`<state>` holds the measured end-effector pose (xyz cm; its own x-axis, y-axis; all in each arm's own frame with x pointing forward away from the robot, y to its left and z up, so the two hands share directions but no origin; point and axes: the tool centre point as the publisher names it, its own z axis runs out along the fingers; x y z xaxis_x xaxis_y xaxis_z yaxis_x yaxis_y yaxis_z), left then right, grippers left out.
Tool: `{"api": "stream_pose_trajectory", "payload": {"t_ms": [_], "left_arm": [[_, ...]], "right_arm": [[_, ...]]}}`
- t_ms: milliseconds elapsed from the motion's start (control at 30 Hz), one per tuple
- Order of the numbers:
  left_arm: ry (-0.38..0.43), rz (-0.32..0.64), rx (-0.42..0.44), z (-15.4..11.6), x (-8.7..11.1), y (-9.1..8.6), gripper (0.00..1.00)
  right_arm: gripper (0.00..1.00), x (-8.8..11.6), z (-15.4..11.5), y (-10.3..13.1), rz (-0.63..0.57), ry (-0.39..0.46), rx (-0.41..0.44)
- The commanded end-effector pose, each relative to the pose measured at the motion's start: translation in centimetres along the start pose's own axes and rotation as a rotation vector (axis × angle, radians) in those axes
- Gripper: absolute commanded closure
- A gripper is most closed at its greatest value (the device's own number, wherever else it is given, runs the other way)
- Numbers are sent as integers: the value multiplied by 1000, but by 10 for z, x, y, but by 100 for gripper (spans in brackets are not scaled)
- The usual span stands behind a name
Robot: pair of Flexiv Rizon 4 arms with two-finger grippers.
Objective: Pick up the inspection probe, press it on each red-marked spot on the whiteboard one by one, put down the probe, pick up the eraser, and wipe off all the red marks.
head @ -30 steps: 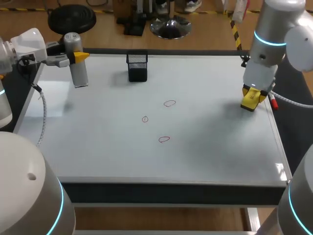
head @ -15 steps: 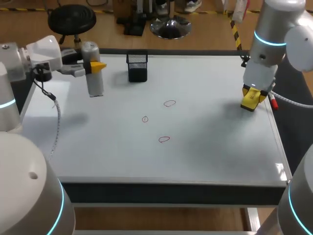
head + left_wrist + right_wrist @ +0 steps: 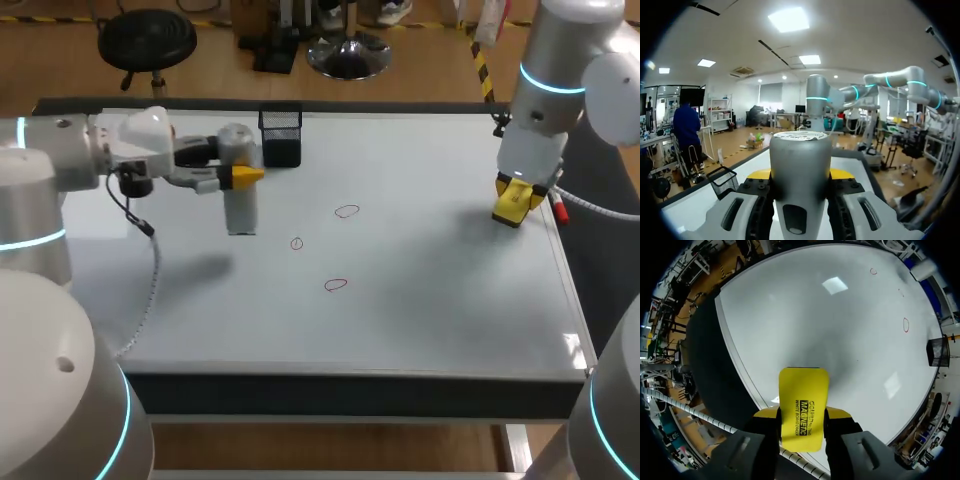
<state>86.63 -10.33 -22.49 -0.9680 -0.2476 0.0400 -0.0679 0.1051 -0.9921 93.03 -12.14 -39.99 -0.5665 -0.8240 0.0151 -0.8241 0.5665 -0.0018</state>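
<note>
Gripping firm on the left side, the left tool [image 3: 245, 177] has its yellow-tipped fingers clamped on either flank of the grey cylindrical probe [image 3: 238, 190], and the probe stands upright over the white rectangular whiteboard [image 3: 430, 300] that covers the tabletop. From the head view the probe sits just to the left of the black mesh pen holder [image 3: 281, 137], which stands near the board's far edge, and it is off to the left of the three red oval marks. Those marks sit in a loose cluster around mid-board: the far red mark [image 3: 347, 211], the small middle red mark [image 3: 297, 243] nearest the probe, and the near red mark [image 3: 336, 284], and the probe is on none of them. A soft shadow lies on the board toward the front edge, apart from the probe's base. Up close in the left wrist view, the probe [image 3: 801, 185] fills the gap of the left tool [image 3: 801, 174], both yellow tips pressed against its sides, its flat cap pointing away. Over on the right, the right tool [image 3: 515, 200] hangs at the board's right edge, pinching the yellow rectangular eraser [image 3: 512, 205]. The right wrist view shows the eraser [image 3: 803, 407] squeezed from both sides by the right tool [image 3: 802, 416], sticking out ahead of the fingers above the board's edge, well apart from the marks.
</note>
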Motion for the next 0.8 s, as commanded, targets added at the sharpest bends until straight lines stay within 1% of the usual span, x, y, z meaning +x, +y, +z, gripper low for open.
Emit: {"api": "stream_pose_trajectory", "payload": {"t_ms": [33,433,533,800], "left_arm": [[35,23,7,22,0,7,100],[124,47,28,59,12,21,100],[135,67,35,65,11,27,100],[141,60,43,72,5,40,100]], "right_arm": [[100,1,0,-1,-2,1,2],[100,1,0,-1,-2,1,2],[100,1,0,-1,-2,1,2],[100,1,0,-1,-2,1,2]]}}
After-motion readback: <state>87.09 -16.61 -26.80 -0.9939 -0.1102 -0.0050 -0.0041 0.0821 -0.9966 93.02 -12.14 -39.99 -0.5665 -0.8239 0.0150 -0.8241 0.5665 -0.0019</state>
